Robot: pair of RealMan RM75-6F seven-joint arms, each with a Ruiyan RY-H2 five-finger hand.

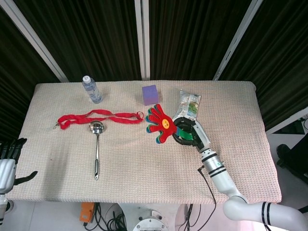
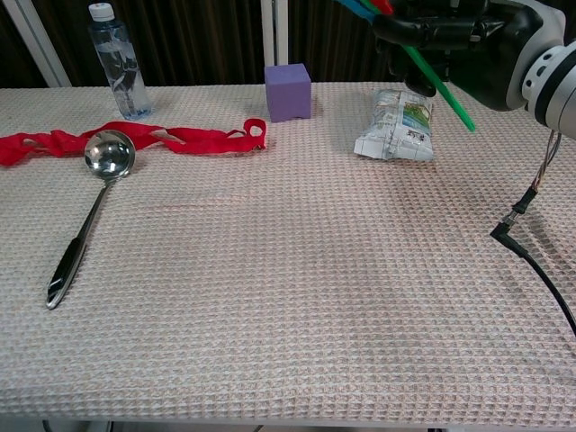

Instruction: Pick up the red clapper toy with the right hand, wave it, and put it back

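Observation:
The red clapper toy is lifted high above the table, its hand-shaped red plates fanned out toward the purple cube. My right hand grips its green handle. In the chest view the same right hand sits at the top right, and the toy's plates are cut off by the top edge. My left hand hangs off the table's left edge with its fingers apart, holding nothing.
A purple cube and a snack packet lie at the back. A red ribbon, a metal ladle and a water bottle occupy the left half. A black cable trails at the right.

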